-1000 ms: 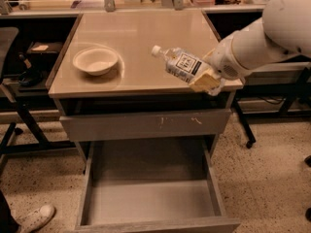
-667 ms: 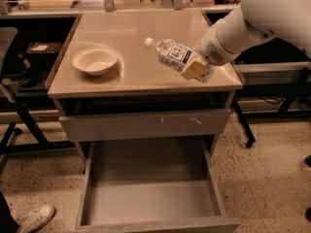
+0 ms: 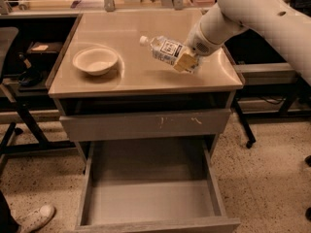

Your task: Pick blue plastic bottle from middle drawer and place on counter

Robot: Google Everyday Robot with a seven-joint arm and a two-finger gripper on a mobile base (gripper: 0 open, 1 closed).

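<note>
The small clear bluish plastic bottle (image 3: 164, 50) with a white cap and a white label hangs tilted over the right-hand half of the glossy beige tabletop (image 3: 146, 79). Its cap end points toward the tabletop's left side and its base toward the right edge. It is held clear of the tabletop. The gripper (image 3: 186, 62) is over the same right-hand part of the tabletop, its tan fingers closed around the bottle's base end. The thick white robot arm (image 3: 252, 8) reaches in from beyond the tabletop's far right corner.

A round cream bowl (image 3: 95, 60) stands upright on the tabletop's left half, well apart from the bottle. Just under the tabletop sits a grey drawer front with pale scratch marks (image 3: 146, 124), pushed in. Below that, the wide grey middle drawer (image 3: 150, 198) is pulled out in front of the tabletop, its plain floor bare. On the speckled floor, low and left of the tabletop, is a white shoe (image 3: 36, 217).
</note>
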